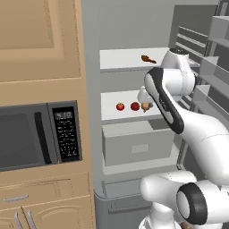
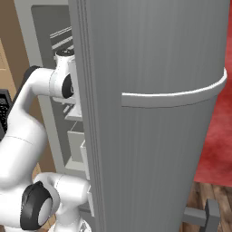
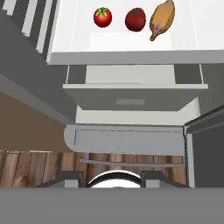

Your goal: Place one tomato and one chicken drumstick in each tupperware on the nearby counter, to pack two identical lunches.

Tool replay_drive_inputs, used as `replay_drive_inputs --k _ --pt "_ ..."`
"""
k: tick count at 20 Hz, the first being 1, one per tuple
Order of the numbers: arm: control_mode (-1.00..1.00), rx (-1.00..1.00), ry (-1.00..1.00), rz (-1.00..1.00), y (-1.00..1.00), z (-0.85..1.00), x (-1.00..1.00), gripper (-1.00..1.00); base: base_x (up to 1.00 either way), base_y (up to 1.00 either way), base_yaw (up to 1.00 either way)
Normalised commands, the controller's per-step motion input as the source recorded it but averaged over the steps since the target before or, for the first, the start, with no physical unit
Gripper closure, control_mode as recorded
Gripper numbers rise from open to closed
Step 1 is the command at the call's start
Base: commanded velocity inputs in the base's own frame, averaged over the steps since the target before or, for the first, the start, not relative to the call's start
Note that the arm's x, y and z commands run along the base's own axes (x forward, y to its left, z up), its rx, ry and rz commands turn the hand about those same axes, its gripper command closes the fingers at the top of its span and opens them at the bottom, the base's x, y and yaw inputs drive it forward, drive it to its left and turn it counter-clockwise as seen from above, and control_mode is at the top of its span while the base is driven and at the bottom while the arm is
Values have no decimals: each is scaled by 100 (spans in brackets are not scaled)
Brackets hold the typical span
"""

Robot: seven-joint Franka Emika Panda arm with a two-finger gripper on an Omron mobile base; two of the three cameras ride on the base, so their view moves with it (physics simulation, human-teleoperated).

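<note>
Two red tomatoes (image 1: 120, 106) (image 1: 135, 106) lie on the middle shelf of the open fridge, with a brown chicken drumstick (image 1: 146, 106) just right of them. Another drumstick (image 1: 148, 59) lies on the shelf above. In the hand view the tomatoes (image 3: 103, 17) (image 3: 135, 19) and the drumstick (image 3: 162, 19) sit at the top, well away from the hand. My gripper (image 1: 144, 95) hovers at the front of the middle shelf, half hidden behind my forearm, and holds nothing. How its jaws stand is not visible. The tupperware and the counter are out of view.
A white fridge drawer (image 1: 134, 143) sits under the middle shelf. The open fridge door (image 2: 154, 113) stands close on my right, its door shelves (image 1: 214, 67) beside my arm. A microwave (image 1: 40, 138) is set in tan cabinets to the left.
</note>
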Motion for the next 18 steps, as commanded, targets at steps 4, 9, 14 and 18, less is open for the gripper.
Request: replay_drive_inputs --k 4,9,14,18 --pt "-100 0 -7 0 0 0 -13 -100 0 0 0" --pt "-100 0 -8 0 0 -3 -26 -100 0 0 0" --pt "-100 0 -4 0 0 -34 -7 -100 0 0 0" --pt "-100 0 -7 0 -7 -45 0 -100 0 0 0"
